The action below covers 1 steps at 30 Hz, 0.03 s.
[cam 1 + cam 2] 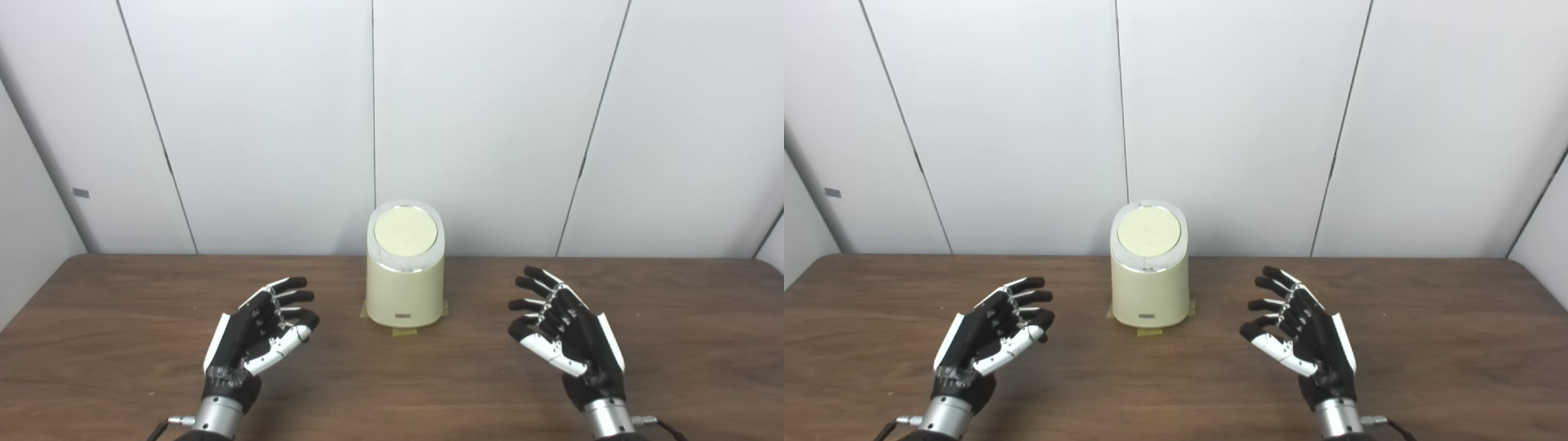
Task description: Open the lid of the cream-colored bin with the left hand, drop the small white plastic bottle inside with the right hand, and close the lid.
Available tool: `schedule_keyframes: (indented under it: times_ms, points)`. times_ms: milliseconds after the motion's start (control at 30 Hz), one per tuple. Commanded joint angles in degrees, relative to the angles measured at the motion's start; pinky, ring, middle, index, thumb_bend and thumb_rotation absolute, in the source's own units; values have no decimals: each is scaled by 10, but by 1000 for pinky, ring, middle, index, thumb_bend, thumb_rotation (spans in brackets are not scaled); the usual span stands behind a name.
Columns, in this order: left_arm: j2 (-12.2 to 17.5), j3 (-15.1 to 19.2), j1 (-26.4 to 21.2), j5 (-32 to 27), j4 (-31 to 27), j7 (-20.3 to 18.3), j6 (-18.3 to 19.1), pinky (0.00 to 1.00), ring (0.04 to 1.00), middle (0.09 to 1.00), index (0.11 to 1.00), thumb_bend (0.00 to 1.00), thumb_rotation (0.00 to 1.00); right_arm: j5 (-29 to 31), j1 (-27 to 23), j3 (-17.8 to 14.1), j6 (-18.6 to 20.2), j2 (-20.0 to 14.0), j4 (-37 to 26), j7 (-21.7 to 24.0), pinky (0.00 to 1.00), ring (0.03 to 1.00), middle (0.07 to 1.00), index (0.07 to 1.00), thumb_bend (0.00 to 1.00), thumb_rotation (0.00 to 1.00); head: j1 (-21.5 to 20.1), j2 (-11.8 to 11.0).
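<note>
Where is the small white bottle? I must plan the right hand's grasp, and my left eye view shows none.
Observer: The right eye view shows more of the table beyond the right hand, out to the side wall. No bottle shows there either.
Operator: Could it be standing behind the bin?
Observer: The right eye view sees slightly further round the right flank of the bin, and nothing peeks out beside it. What is directly behind it stays hidden.
</note>
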Motion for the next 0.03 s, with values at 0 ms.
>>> schedule_keyframes:
  times_ms: [0]
  points:
    - [5,-2,-20,-3,-22,2,-5,437,605,689,744,632,125,5,-17,-5,-16,0,-18,-3,481,622,754,768,708,296,-1,1]
